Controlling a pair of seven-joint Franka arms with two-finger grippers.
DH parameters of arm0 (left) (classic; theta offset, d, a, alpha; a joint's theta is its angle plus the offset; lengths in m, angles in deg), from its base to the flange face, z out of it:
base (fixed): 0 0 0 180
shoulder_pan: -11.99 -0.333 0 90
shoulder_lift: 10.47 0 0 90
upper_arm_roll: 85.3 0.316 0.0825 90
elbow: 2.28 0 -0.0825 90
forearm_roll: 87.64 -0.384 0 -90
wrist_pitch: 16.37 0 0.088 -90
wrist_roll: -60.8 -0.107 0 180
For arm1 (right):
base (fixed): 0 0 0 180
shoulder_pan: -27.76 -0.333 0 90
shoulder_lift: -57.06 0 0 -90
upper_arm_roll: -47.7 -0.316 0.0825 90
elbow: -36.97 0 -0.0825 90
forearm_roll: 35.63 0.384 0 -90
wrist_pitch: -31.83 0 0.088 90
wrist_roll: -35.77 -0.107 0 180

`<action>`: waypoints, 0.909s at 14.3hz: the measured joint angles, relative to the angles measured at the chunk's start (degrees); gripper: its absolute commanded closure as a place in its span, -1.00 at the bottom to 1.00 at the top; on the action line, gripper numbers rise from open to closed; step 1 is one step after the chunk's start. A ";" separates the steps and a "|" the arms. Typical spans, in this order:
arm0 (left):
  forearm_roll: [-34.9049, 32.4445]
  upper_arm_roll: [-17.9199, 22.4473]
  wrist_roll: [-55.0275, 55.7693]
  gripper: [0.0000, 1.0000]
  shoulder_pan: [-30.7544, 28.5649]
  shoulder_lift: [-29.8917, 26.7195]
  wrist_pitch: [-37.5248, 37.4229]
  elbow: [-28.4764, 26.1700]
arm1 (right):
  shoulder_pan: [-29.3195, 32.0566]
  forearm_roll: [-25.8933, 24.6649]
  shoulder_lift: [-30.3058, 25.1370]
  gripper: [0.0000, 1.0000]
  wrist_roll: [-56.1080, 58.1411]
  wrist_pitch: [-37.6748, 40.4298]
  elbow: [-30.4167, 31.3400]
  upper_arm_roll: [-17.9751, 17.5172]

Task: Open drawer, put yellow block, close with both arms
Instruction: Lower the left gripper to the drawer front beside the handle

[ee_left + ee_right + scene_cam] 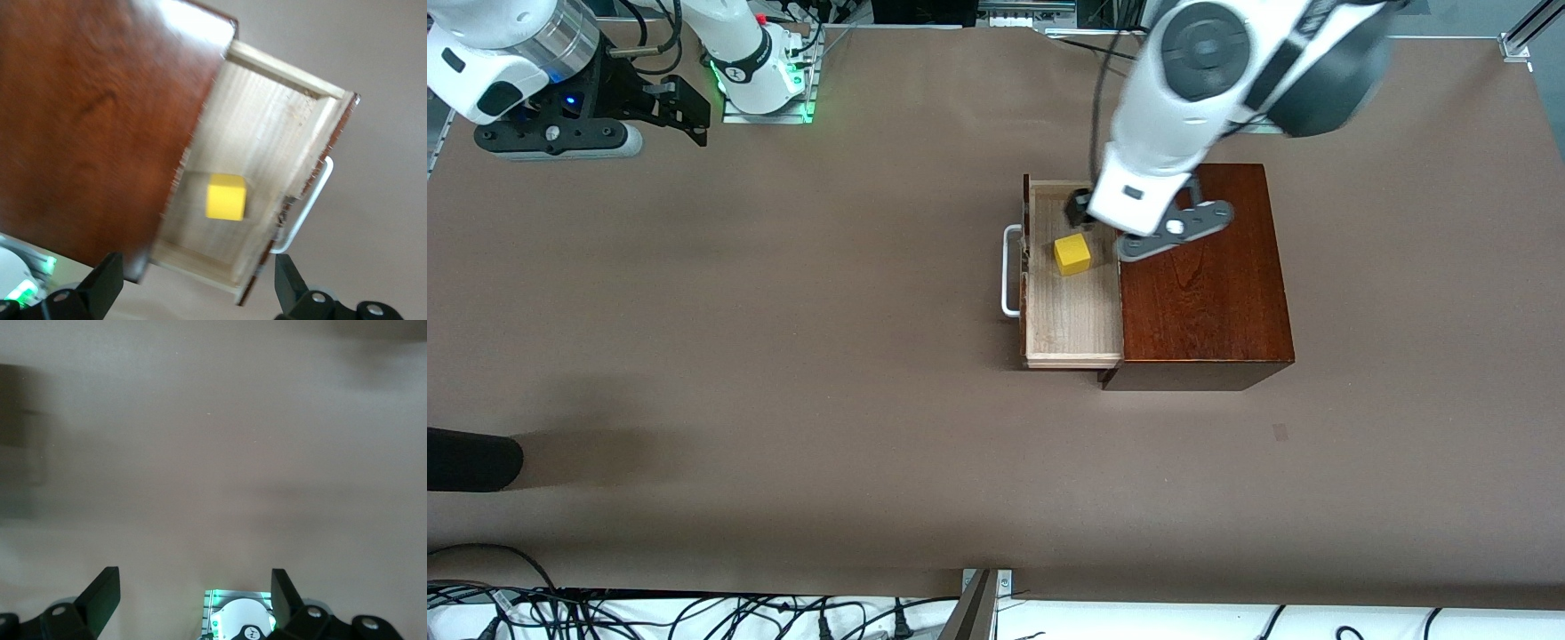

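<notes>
Closing is the step you now face, since the yellow block (1072, 254) already sits on the pale floor of the drawer (1072, 311), toward the end of the tray that lies farther from the front camera, touching none of its walls. The drawer stands pulled out of the dark box (1209, 284) toward the right arm's end of the table, its white handle (1009, 271) facing that way. Your left gripper (1107, 222) hangs over the drawer where it meets the box, high above the block, fingers spread apart and holding nothing; keep it clear of the tray before anything moves, or the drawer may catch a fingertip. The right gripper (680, 102) waits over bare table near its own base, well apart from the drawer, fingers likewise spread and empty. I'd judge you should bring the right gripper to the drawer front near the handle and press squarely along the slide, while the left steadies the box so it does not skid. Push slowly; the block is loose and may slide.
</notes>
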 measured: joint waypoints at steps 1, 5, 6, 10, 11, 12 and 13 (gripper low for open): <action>0.00 0.01 3.88 -1.00 1.44 1.85 0.62 1.27 | -0.01 -0.08 -0.03 -1.00 0.31 0.00 0.01 0.00; 0.00 0.01 17.08 -1.00 5.95 9.20 5.22 5.38 | 1.43 -0.35 -0.04 -1.00 1.32 -0.04 0.04 -1.03; 0.00 0.00 19.76 -1.00 6.85 10.80 7.09 5.76 | 3.98 -0.35 -0.05 -1.00 2.22 -0.05 0.08 -3.27; 0.00 -1.15 27.84 -0.06 9.00 15.67 14.45 6.72 | 15.67 -0.36 -0.04 -1.00 3.88 -0.11 0.95 -14.24; 0.00 -1.76 29.38 0.24 9.15 16.47 15.99 6.79 | 18.75 -0.37 -0.04 -1.00 4.95 -0.32 1.62 -16.69; 0.00 -2.28 30.54 0.69 9.34 17.19 17.10 6.84 | 21.91 -0.37 -0.04 -1.00 6.46 -0.73 2.26 -18.92; 0.00 -2.60 31.22 1.00 9.66 17.84 17.65 6.88 | 24.97 -0.37 -0.04 -1.00 8.50 -1.28 2.67 -20.83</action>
